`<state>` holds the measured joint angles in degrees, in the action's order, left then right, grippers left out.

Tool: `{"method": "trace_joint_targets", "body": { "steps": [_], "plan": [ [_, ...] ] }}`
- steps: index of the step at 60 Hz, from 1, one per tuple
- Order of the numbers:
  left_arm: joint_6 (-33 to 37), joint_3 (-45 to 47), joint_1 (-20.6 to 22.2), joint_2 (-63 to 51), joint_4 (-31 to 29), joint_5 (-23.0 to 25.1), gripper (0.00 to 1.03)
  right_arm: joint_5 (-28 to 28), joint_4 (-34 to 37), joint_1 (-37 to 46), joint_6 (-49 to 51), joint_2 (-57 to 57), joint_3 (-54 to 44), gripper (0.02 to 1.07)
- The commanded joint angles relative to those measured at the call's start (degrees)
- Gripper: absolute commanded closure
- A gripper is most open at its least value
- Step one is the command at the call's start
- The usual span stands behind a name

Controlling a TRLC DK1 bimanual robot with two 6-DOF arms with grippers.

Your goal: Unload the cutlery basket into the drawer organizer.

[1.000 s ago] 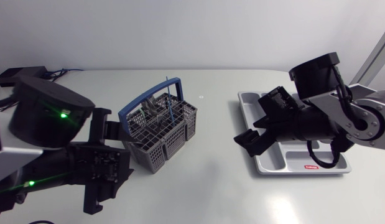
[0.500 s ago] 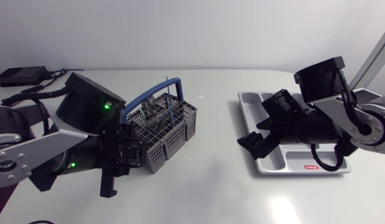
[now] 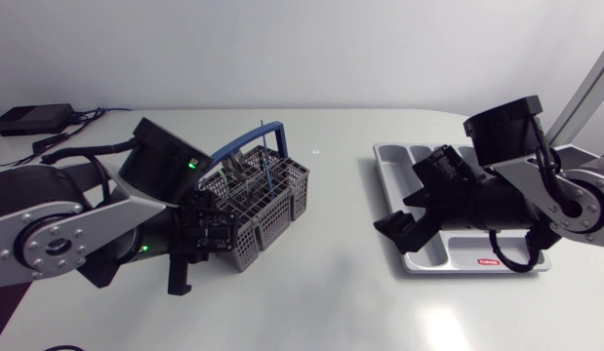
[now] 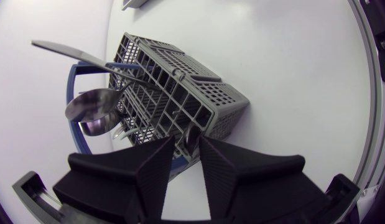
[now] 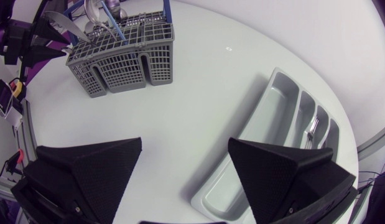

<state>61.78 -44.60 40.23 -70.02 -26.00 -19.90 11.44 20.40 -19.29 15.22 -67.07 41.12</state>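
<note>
Grey mesh plastic cutlery basket with blue handle (image 4: 208, 102), cutlery inside: just ahead of left gripper (image 4: 187, 139), fingers narrowly apart, seemingly lining up a pick; right gripper (image 5: 185, 144), spread wide and empty, hovers beside pale grey compartmented drawer organizer (image 5: 274, 107).

A white table (image 3: 331, 292) is bearing a grey, blue-handled mesh basket (image 3: 277, 205) toward its left edge, a grey compartmented tray (image 3: 394, 161) rightward.

Robotics lab, white table (image 3: 321, 292), left arm (image 3: 58, 234), right arm (image 3: 565, 195), cabled black box (image 3: 33, 119)
</note>
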Motion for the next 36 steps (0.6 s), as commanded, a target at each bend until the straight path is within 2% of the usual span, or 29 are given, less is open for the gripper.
{"method": "trace_joint_targets", "body": {
  "steps": [1, 11, 19, 36],
  "plan": [
    [1.5, -0.84, -0.33, -1.96, 0.51, -1.28, 0.84, 0.51, -0.63, 0.66, 1.21, 0.53, -1.49, 0.07],
    [0.27, -1.19, -0.41, -2.93, 0.51, -1.72, 0.89, 0.86, -1.33, 1.01, 1.39, 0.53, -2.36, 0.07],
    [-1.75, -2.42, -0.33, -2.84, 0.16, -1.63, 1.0, 0.86, -1.77, 1.01, 1.39, 0.45, -2.63, 0.07],
    [-3.24, -3.92, -0.33, -0.38, -0.19, -1.37, 1.0, 0.95, -2.12, 1.18, 1.48, 0.36, -2.98, 0.07]
  ]
}}
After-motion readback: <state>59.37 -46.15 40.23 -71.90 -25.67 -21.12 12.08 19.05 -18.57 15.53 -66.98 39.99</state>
